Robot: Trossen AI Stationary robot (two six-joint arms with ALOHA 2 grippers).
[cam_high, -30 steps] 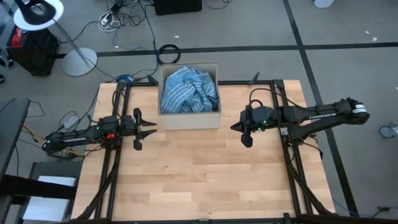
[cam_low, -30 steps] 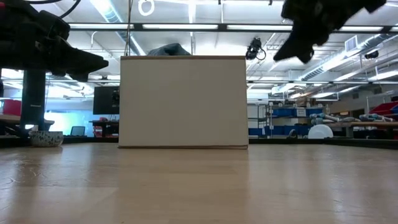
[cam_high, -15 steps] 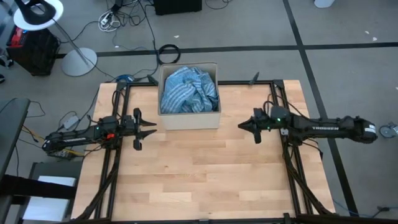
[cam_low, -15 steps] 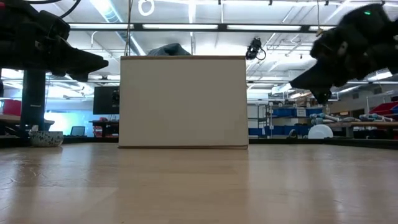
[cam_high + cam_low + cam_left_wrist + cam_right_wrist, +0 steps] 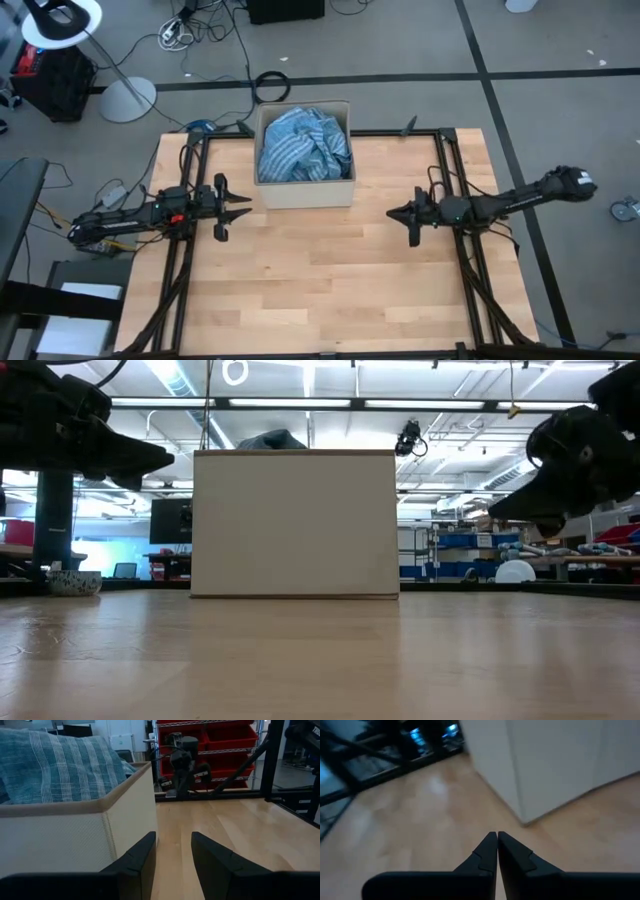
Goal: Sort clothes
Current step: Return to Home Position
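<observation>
Striped shirt (image 5: 303,145) fills the box (image 5: 305,190) at 12 o'clock, so sorting seems done. Left gripper (image 5: 243,207) hangs released at 9 o'clock, right gripper (image 5: 393,213) clenched empty at 3.

A blue shirt (image 5: 305,145) with thin white stripes is seen crumpled in a loose heap inside the box (image 5: 305,193), at the far middle of the table (image 5: 320,285). The box is filled by it almost from wall to wall. The cloth is bunched into deep folds, and no sleeve or collar can be told apart. The heap is raised above the rim, and from table height a hump of it is seen over the top edge. What lies beneath it is hidden.
</observation>
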